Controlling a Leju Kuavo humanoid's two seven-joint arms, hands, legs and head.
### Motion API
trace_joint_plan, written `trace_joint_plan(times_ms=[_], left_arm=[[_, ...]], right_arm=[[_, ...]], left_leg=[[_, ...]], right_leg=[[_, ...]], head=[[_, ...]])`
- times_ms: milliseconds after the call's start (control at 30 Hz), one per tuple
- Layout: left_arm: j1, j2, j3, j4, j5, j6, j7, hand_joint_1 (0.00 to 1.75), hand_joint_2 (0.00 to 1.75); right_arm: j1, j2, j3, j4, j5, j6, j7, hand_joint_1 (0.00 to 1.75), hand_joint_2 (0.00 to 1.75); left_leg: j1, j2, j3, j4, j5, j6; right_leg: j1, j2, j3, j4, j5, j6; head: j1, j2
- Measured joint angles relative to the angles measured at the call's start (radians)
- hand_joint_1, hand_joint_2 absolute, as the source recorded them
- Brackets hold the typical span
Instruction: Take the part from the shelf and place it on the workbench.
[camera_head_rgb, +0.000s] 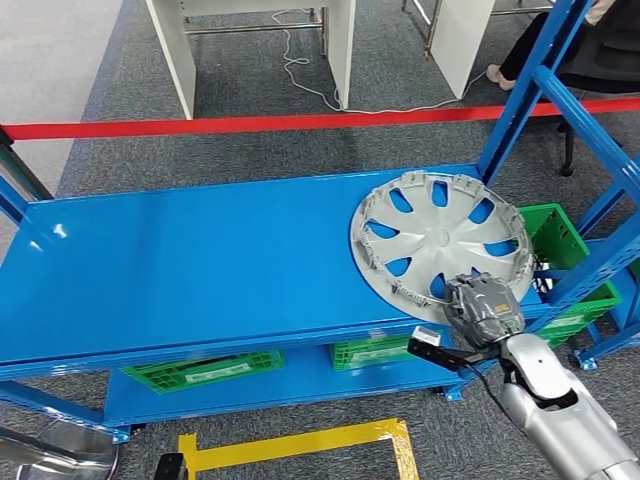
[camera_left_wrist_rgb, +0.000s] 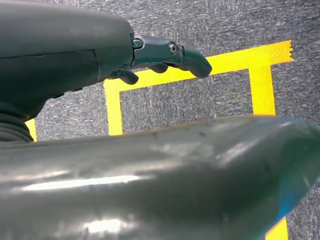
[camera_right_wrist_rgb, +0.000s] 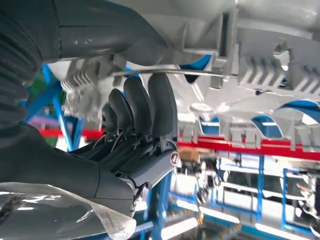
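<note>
Head view is showing the right hand gripping the near rim of the silver hubcap, which is lying flat at the right end of the blue shelf, looking light, thin, springy and brittle-clipped plastic.

Blue shelf with silver hubcap at right end
</note>
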Motion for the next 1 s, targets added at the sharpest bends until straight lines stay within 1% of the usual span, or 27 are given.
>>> trace_joint_plan(times_ms=[200, 333, 433, 467, 567, 700, 1000], left_arm=[[-0.001, 0.0, 0.0, 0.0, -0.006, 0.0, -0.003, 0.0, 0.0], [-0.002, 0.0, 0.001, 0.0, -0.006, -0.001, -0.009, 0.0, 0.0], [-0.002, 0.0, 0.001, 0.0, -0.008, -0.001, -0.012, 0.0, 0.0], [-0.002, 0.0, 0.002, 0.0, -0.008, 0.0, -0.013, 0.0, 0.0], [-0.002, 0.0, 0.002, 0.0, -0.01, 0.0, -0.017, 0.0, 0.0], [-0.002, 0.001, 0.002, 0.0, -0.012, 0.0, -0.019, 0.0, 0.0], [-0.002, 0.001, 0.002, 0.0, -0.025, -0.003, -0.015, 0.0, 0.0]], right_arm=[[0.005, 0.031, -0.079, 0.087, -0.223, -0.002, -0.127, 1.75, 1.75], [0.006, 0.057, -0.131, 0.132, -0.295, 0.013, -0.182, 1.74, 1.75], [0.005, 0.069, -0.156, 0.153, -0.317, 0.025, -0.198, 0.43, 1.75], [0.005, 0.072, -0.163, 0.159, -0.328, 0.03, -0.204, 0.0, 1.31], [0.005, 0.083, -0.184, 0.177, -0.366, 0.054, -0.225, 0.0, 0.0], [0.002, 0.091, -0.201, 0.199, -0.377, 0.064, -0.238, 0.0, 0.0], [-0.004, 0.096, -0.21, 0.223, -0.332, 0.063, -0.235, 0.0, 0.0]], left_leg=[[0.0, 0.0, 0.0, 0.0, 0.0, 0.0], [0.0, 0.0, 0.0, 0.0, 0.0, 0.0], [0.0, 0.0, 0.001, 0.0, 0.0, 0.0], [0.0, 0.0, 0.001, 0.0, 0.0, 0.0], [0.0, 0.0, 0.001, 0.0, 0.0, 0.0], [0.0, 0.0, 0.002, 0.0, 0.0, 0.0], [0.0, 0.0, 0.004, 0.0, 0.0, 0.0]], right_leg=[[0.0, 0.0, 0.0, 0.0, 0.0, 0.0], [0.0, 0.0, 0.0, 0.0, 0.0, 0.0], [0.0, 0.0, 0.001, 0.0, 0.0, 0.0], [0.0, 0.0, 0.001, 0.0, 0.0, 0.0], [0.0, 0.0, 0.001, 0.0, 0.0, 0.0], [0.0, 0.0, 0.002, 0.0, 0.0, 0.0], [0.0, 0.0, 0.004, 0.0, 0.0, 0.0]], head=[[0.0, 0.0], [0.0, 0.0], [0.0, 0.0], [0.0, 0.0], [0.0, 0.0], [0.0, 0.0], [0.0, 0.0]])
